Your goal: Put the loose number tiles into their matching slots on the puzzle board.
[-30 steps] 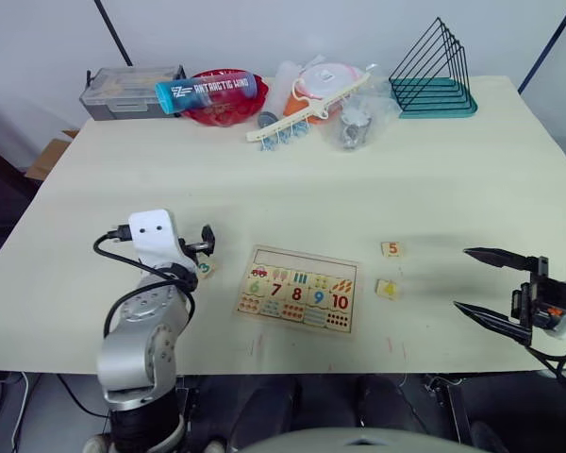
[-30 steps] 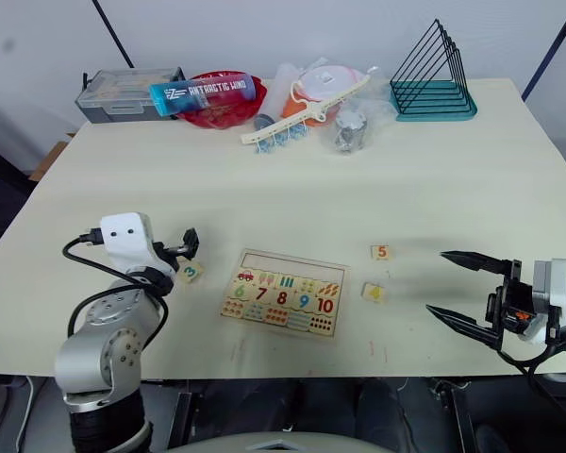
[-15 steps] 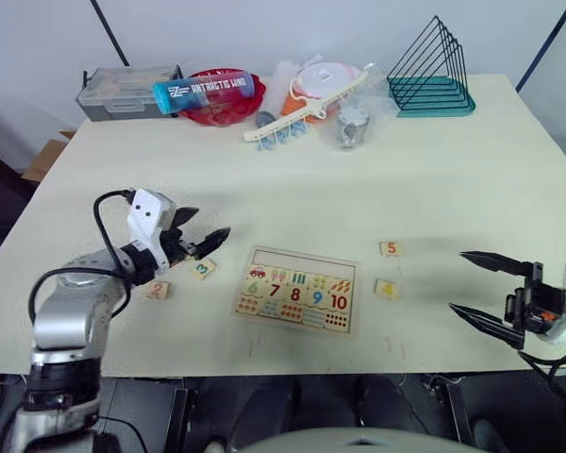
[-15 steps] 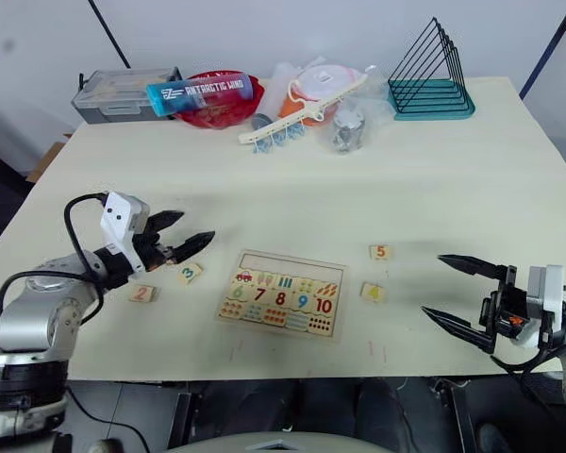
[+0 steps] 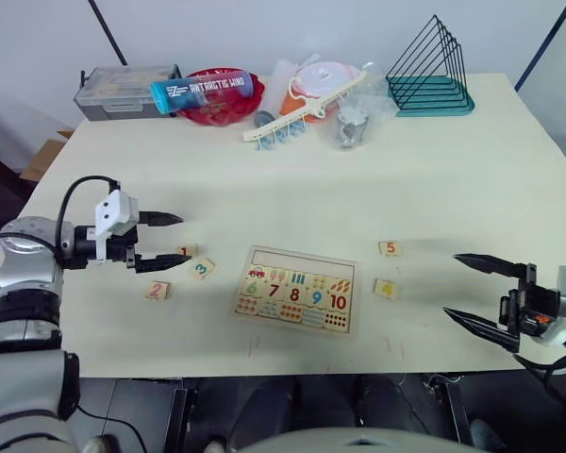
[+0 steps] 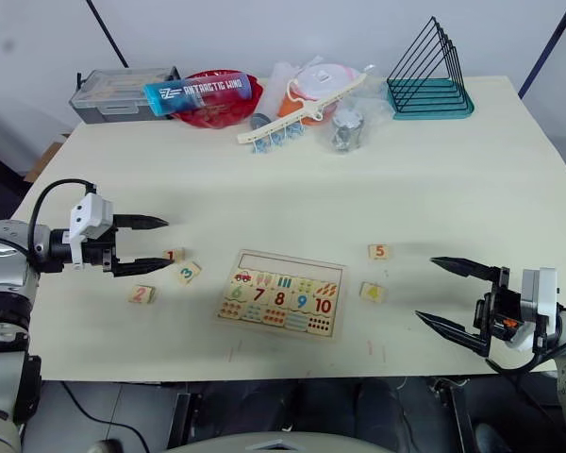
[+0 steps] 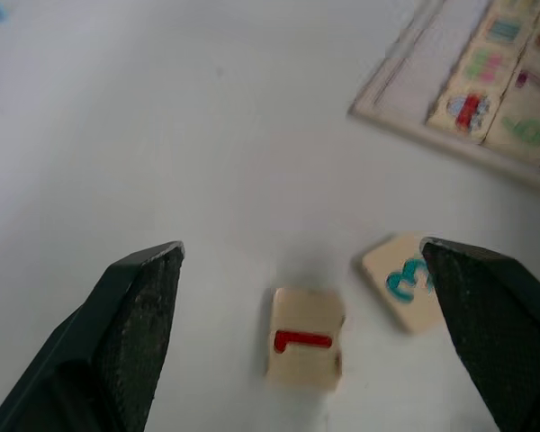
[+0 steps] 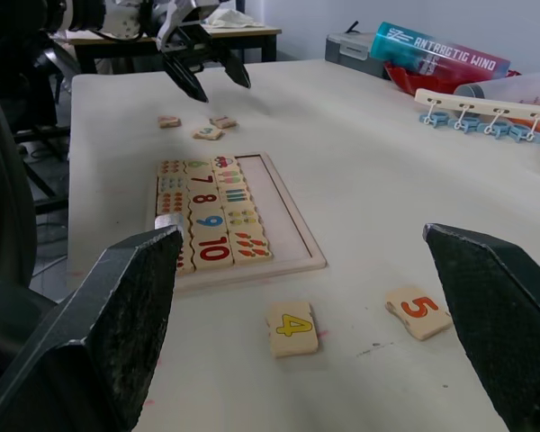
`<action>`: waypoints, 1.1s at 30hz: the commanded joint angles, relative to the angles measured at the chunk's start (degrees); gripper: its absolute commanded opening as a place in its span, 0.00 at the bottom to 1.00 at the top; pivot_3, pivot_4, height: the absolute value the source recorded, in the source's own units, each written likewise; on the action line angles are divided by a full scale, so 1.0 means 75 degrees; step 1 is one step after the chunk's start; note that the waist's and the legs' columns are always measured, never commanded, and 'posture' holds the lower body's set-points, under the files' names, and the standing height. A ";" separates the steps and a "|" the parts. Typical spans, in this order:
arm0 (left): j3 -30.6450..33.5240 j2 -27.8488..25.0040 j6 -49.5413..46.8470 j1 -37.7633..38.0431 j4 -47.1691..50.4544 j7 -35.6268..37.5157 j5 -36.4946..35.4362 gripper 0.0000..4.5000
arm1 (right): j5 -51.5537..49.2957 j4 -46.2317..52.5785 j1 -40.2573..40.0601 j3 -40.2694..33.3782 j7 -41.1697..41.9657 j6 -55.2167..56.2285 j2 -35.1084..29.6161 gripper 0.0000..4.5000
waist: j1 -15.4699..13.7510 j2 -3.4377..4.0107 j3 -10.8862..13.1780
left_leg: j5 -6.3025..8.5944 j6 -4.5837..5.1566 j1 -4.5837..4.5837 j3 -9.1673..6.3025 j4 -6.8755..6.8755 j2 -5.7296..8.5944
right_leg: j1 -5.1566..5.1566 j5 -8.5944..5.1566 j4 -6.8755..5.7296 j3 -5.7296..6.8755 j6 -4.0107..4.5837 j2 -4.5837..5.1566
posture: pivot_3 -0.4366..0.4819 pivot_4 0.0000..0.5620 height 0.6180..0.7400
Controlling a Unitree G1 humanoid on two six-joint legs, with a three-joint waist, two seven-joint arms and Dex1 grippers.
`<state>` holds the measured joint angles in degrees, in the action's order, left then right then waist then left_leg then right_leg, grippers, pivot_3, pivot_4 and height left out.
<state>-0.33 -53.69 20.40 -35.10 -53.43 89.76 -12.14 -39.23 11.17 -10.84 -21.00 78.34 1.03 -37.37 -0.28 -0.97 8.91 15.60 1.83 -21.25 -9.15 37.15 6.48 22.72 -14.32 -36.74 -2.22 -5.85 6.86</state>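
The loose number tiles lie scattered on the pale table, none of them in the puzzle board. Tile 1 and tile 3 sit close together just off the board's left side, with tile 2 a little further left and nearer the table's front edge. Tile 5 and tile 4 rest off the board's right side, the 5 farther from the front edge than the 4. The board lies flat near the middle of the table's front half; its slots along the far edge form one bare strip, while the wavy pieces 6 to 10 and the counting pictures fill the rows below.

The left gripper reaches in from the left, its two black fingers spread wide and holding nothing, the tips close to tile 1. In the left wrist view, tile 1 lies between the two fingers, with tile 3 just beside it.

The right gripper hovers near the table's front right corner, fingers also spread and empty, pointing toward tiles 4 and 5 but well apart from them.

Along the table's far edge stand a grey box, a blue bottle lying over a red bowl, a white rack of clips, some plastic-wrapped items and a teal wire rack.
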 commanded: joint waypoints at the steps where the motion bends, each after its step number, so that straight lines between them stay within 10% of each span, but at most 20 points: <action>1: -0.0222 -0.0161 0.0672 -0.0440 -0.0885 0.0365 0.0211 0.99 | -0.0030 0.0155 0.0030 -0.0047 0.0021 0.0199 0.0000 1.00 | 0.0020 -0.0002 0.0001 | 0.0000 0.0000 0.0000 0.0000 0.0000 0.0000 | 0.0001 0.0000 0.0000 0.0000 0.0000 0.0000 | 0.48 0.27 1.00; 16: -0.0285 0.0188 0.1521 -0.1204 -0.2483 -0.0029 0.1306 0.99 | 0.0038 0.0073 0.0166 -0.0093 -0.0026 0.0287 -0.0095 1.00 | 0.0130 -0.0006 0.0002 | 0.0000 0.0005 -0.0002 -0.0009 0.0015 0.0000 | 0.0001 0.0000 -0.0016 0.0006 -0.0002 -0.0013 | 0.48 0.27 1.00; 22: -0.0190 0.0244 0.1497 -0.1255 -0.2617 -0.0369 0.1523 0.57 | 0.0016 0.0018 0.0257 -0.0184 -0.0135 0.0277 -0.0127 1.00 | 0.0124 -0.0004 0.0000 | 0.0001 0.0006 0.0003 -0.0010 0.0015 0.0000 | -0.0002 0.0000 -0.0022 0.0006 -0.0002 -0.0013 | 0.48 0.27 1.00; 33: -0.0199 0.0230 0.1701 -0.1081 -0.2704 -0.0398 0.1831 0.57 | -0.0017 0.0012 0.0273 -0.0199 -0.0157 0.0282 -0.0209 1.00 | 0.0131 0.0003 -0.0006 | 0.0001 0.0007 0.0007 -0.0009 0.0015 0.0000 | -0.0003 -0.0001 -0.0028 0.0005 -0.0002 -0.0014 | 0.48 0.27 1.00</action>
<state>-1.81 -51.60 33.40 -44.24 -72.64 87.23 0.30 -38.44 10.19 -9.03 -21.03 77.11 2.67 -38.20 0.70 -0.95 8.87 15.61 1.88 -21.20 -9.22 37.27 6.47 22.70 -14.32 -36.95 -2.19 -5.87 6.76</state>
